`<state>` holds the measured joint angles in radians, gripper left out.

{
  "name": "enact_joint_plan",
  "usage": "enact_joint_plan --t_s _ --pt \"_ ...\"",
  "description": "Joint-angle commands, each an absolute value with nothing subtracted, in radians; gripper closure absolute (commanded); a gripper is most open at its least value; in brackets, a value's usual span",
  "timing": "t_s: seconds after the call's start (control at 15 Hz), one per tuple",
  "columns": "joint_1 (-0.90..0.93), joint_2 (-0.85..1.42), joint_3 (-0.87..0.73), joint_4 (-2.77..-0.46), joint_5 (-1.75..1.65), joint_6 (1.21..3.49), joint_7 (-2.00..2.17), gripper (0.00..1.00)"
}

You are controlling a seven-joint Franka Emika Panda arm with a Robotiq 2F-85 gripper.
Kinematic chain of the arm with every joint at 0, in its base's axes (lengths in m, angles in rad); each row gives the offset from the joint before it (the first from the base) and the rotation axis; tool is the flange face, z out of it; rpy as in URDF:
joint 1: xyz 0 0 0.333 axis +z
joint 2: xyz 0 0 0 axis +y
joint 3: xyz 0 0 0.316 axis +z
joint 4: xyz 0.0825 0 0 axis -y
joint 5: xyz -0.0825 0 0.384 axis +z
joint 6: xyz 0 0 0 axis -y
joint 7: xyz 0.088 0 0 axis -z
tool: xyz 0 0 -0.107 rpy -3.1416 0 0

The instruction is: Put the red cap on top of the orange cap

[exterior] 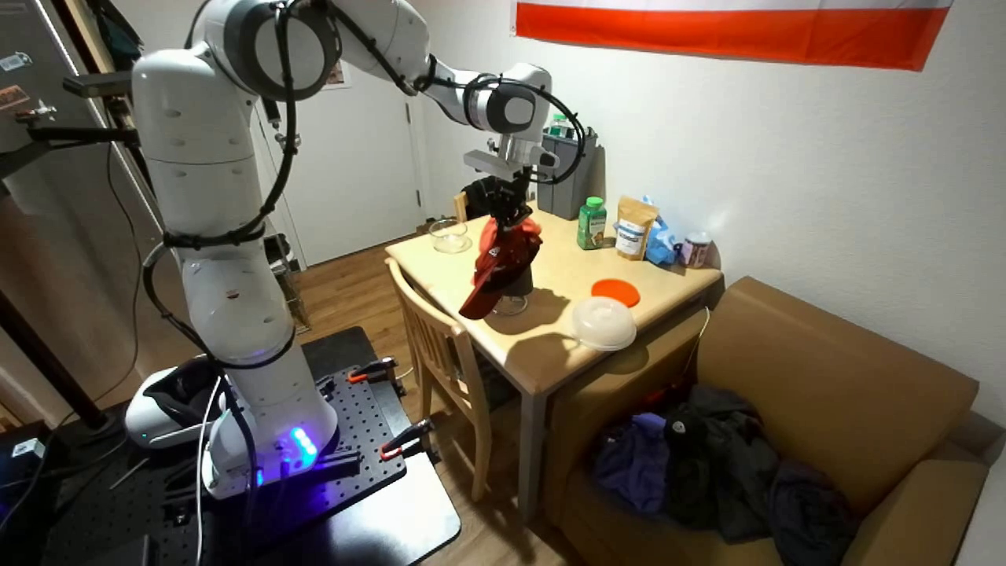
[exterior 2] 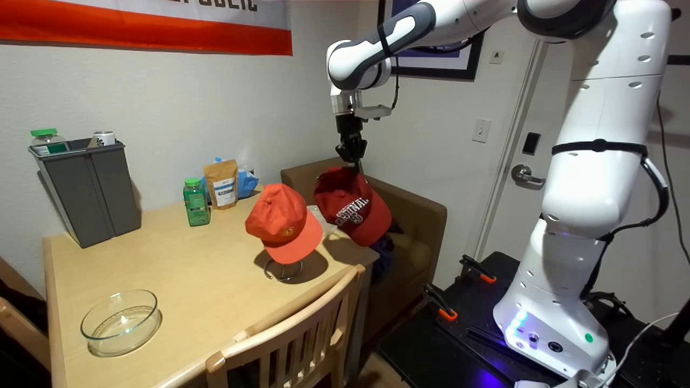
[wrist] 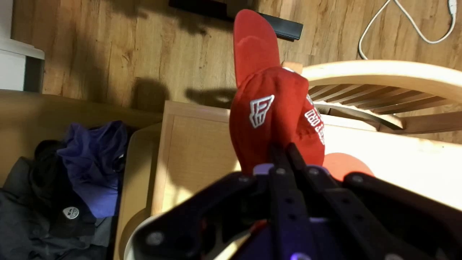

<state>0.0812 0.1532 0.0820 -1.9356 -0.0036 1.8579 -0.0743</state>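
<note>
Pinched tight and held up, centre of the frame in an exterior view: the dark red brimmed fabric cap (exterior 2: 353, 207) is gripped by the black two-fingered gripper (wrist: 284, 148), its fingers brought together on the cloth. White letters ending in "INAL" are read across the front, an emblem set beneath; in the wrist view a white outlined emblem is shown on the side, and "ORD" is picked out at the right.

Just beside, left of the red cap in an exterior view and apart from it, the bright orange-red fabric cap (exterior 2: 283, 221) is carried by a stand with metal rings (exterior 2: 283, 271); a small yellow emblem is displayed above its brim.

Upper left, "PUBLIC" is read, cut by the frame's edge, on the red-and-white cloth flag (exterior 2: 145, 32). A single "A" is shown on a small pale wall plate (exterior 2: 496, 56), upper right.

Now the count: one green-capped bottle (exterior 2: 196, 203), one brown pouch (exterior 2: 220, 171) with print too small to be read, one round clear glass bowl (exterior 2: 116, 345) and one grey plastic bin (exterior 2: 91, 191) are set on the pale wooden table (exterior 2: 199, 264). Two black, orange-tipped clamps (exterior 2: 441, 303) are seen lower right. One flat orange disc (exterior: 615, 292) is counted in an exterior view.
</note>
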Motion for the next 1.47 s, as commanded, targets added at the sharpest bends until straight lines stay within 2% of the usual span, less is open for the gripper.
enact_joint_plan --t_s 0.0,0.93,1.4 --pt "0.094 0.171 0.094 -1.902 -0.007 1.861 -0.088 0.99" --pt "0.198 0.018 0.187 -1.925 -0.045 1.884 -0.051 0.99" --pt "0.207 0.069 0.199 -1.843 -0.060 1.839 -0.079 0.99"
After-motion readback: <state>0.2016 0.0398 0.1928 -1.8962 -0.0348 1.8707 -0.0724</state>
